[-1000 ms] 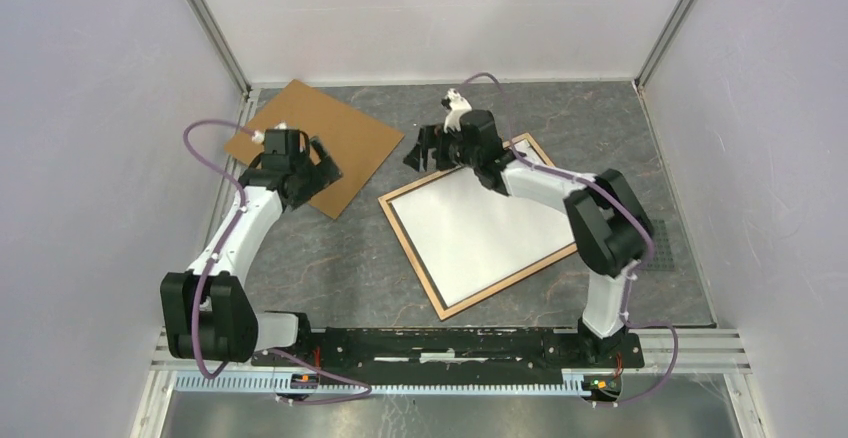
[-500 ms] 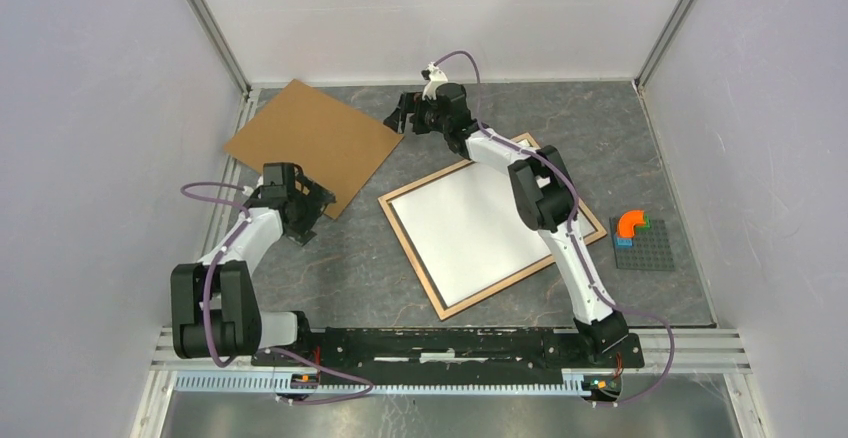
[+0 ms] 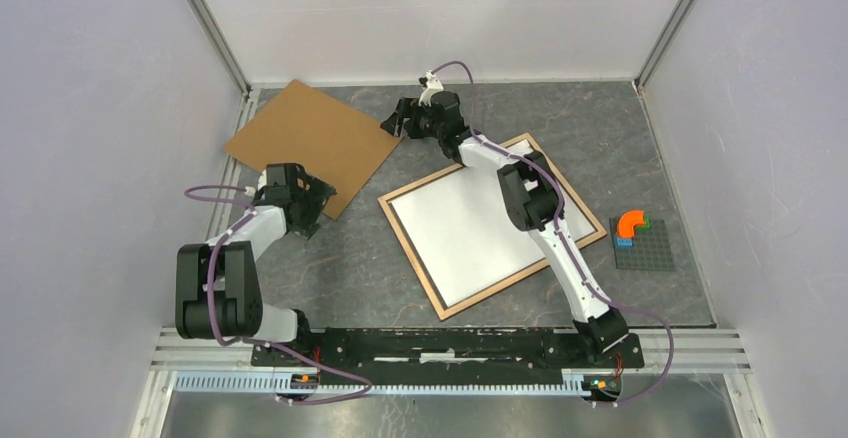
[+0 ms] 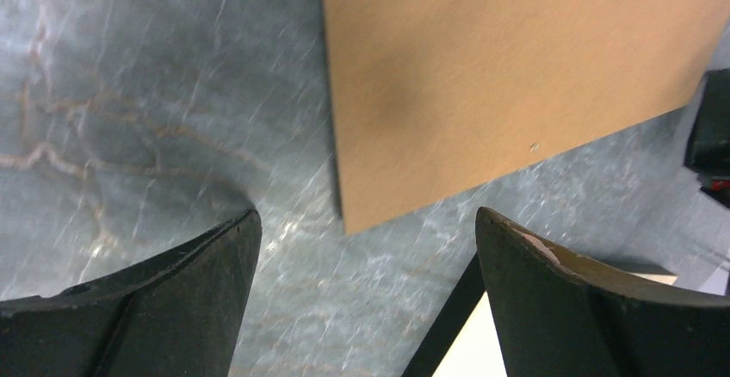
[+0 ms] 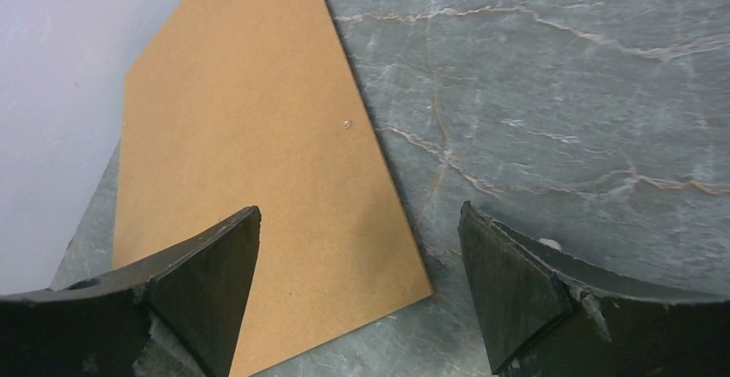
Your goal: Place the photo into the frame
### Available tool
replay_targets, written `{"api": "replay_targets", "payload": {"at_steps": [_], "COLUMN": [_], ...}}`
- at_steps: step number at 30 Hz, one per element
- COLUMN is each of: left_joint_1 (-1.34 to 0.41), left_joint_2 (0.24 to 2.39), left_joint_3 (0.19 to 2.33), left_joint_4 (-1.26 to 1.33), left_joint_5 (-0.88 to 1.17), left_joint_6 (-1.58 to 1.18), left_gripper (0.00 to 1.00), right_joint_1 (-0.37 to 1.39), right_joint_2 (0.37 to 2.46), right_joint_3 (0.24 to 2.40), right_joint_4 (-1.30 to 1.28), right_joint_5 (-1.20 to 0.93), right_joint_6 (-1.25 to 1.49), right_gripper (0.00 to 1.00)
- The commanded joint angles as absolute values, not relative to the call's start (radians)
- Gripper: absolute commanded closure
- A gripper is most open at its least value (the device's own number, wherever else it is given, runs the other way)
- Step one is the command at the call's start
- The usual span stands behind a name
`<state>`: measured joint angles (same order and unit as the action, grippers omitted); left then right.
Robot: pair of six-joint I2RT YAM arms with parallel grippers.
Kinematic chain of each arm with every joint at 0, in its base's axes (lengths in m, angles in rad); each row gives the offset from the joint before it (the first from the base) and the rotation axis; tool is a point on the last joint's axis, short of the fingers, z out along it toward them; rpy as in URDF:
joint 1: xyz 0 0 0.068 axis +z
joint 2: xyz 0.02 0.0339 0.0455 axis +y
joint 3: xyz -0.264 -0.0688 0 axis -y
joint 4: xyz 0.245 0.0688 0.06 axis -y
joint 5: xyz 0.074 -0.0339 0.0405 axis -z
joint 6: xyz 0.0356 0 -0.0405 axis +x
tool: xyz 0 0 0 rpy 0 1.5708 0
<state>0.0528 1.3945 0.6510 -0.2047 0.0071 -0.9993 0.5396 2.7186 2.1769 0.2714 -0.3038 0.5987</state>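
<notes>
Top external shows the photo (image 3: 470,233) lying white side up inside the frame (image 3: 410,258), mid-desk (image 3: 340,268). Left jaws and right jaws stand wide, empty, beside the backing board (image 3: 310,138). Best to straddle its corner squarely before closing.

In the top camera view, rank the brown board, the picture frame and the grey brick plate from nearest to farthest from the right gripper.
1. Brown board, back left, just beside the right gripper.
2. Frame, mid-table, closer to the arm bases.
3. Grey brick plate, far right side.
</notes>
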Motion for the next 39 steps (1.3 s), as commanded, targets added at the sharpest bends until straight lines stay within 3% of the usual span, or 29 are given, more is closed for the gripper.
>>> {"api": "replay_targets", "payload": {"at_steps": [1,9,15,30,39], "left_joint_1": [0.056,0.056,0.055,0.013,-0.231], "left_joint_2": [1.463,1.543,1.451,0.875,0.796], "left_joint_3": [0.672,0.723,0.686,0.54,0.431], "left_joint_4": [-0.134,-0.171,-0.201,-0.527,-0.509], "left_joint_5": [0.024,0.097,0.144,0.265,0.154], "left_joint_6": [-1.057,-1.026,-1.013,-1.038,-1.141], "left_gripper": [0.0,0.0,0.0,0.0,0.0], "right_joint_1": [0.573,0.597,0.597,0.591,0.59], "right_joint_2": [2.685,2.528,2.331,1.722,1.604], "right_joint_3": [2.139,2.013,1.906,0.991,0.72], "right_joint_4": [0.267,0.336,0.351,0.577,0.605], "right_joint_5": [-0.392,-0.505,-0.541,-0.478,-0.442], "right_joint_6": [0.634,0.729,0.761,0.865,0.813], "right_gripper": [0.11,0.17,0.2,0.23,0.22]}}
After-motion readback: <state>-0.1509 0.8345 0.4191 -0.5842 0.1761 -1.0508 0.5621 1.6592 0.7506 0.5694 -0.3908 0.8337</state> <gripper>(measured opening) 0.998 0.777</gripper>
